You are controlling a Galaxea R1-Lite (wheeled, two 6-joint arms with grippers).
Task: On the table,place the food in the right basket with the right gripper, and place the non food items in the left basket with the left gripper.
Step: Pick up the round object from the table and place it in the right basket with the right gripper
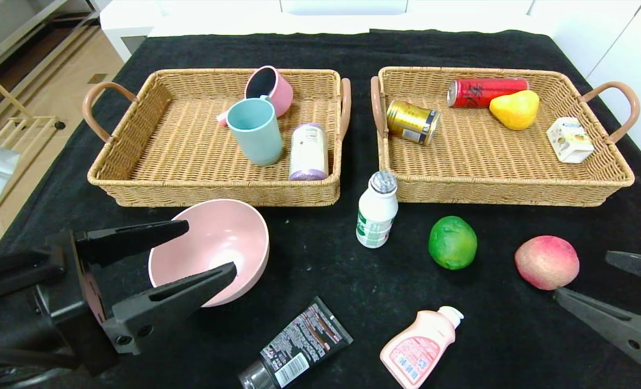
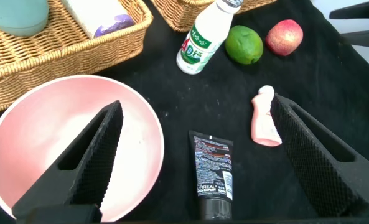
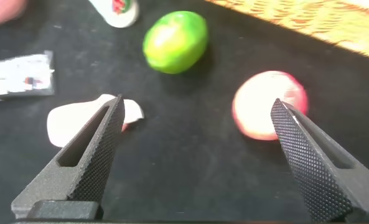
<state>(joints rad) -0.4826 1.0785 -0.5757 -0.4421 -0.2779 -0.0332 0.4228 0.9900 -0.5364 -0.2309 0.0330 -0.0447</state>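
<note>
Head view: my left pincer (image 1: pixel 204 251) hangs wide open and empty at the pink bowl (image 1: pixel 212 248), near the counter's front-left corner. Bowl judged rigid, light, slick; take its rim. My right pincer (image 1: pixel 580 275), likewise agape and empty, flanks the peach (image 1: pixel 546 262).
</note>
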